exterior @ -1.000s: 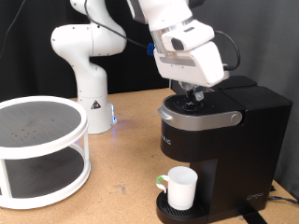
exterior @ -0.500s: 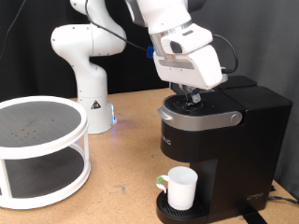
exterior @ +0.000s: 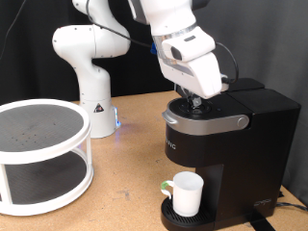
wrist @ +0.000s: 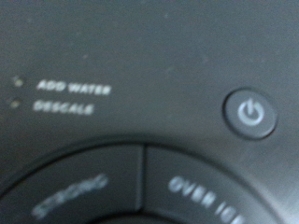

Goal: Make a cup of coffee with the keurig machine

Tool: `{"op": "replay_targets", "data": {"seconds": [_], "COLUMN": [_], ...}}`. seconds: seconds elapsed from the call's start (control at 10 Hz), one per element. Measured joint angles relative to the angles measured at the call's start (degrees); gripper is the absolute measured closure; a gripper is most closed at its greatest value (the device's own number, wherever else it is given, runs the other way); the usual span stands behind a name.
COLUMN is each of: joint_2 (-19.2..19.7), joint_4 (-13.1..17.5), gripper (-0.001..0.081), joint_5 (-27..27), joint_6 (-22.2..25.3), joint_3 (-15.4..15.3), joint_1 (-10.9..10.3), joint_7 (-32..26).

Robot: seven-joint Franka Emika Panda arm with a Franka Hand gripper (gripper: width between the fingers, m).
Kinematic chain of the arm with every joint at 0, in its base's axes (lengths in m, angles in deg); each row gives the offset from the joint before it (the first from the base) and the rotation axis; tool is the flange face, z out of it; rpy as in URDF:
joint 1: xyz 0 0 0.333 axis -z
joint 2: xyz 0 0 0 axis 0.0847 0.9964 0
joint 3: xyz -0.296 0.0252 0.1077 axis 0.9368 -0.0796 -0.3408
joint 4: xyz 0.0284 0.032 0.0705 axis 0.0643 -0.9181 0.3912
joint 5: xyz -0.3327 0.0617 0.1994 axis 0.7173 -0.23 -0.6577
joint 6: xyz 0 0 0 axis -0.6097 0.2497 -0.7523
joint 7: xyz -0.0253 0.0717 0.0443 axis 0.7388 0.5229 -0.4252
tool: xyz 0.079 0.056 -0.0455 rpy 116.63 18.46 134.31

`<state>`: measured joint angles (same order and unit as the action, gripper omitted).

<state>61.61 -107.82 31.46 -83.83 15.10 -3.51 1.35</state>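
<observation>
You are looking at the keurig machine (exterior: 226,144), standing on the counter (exterior: 125,183) with its lid down. Everything else is placed from it. The white arm is reaching down over the machine's top, and the end effector (exterior: 196,99) is hovering just above the lid's control panel, its fingertips near or touching the surface; you cannot tell which. You also cannot tell whether the fingers are spread or closed, since the white housing is hiding them, and nothing is showing between them.

Off to the machine's side, toward the exterior view's left, a white two-tier rack (exterior: 43,154) is sitting well apart. Below the machine's brew head, the cup (exterior: 186,192) is standing upright on the round drip base, so placing it appears done.

In the wrist view the panel is filling the picture: the power button (wrist: 249,113), small "add water" and "descale" labels, and the rim of the brew buttons. Judging from this, you are in the button-pressing step, which calls for a short, square push centred on one button without brushing its neighbours.
</observation>
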Motion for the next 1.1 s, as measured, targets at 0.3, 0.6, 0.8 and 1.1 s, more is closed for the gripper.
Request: {"op": "replay_targets", "data": {"seconds": [0.3,0.6,0.8,1.1], "joint_2": [2.38,4.96,7.07,12.02], "joint_4": [3.55,7.17,9.95,16.14], "gripper": [0.0806,0.0806,0.0806,0.0806], "joint_5": [0.07,-1.06,-3.60,-5.35], "joint_6": [6.23,12.03,17.30,29.11], "joint_3": [0.69,1.52,2.35,3.89], "joint_1": [0.92,1.38,2.06,3.52], "joint_7": [2.46,5.16,5.45,5.45]}}
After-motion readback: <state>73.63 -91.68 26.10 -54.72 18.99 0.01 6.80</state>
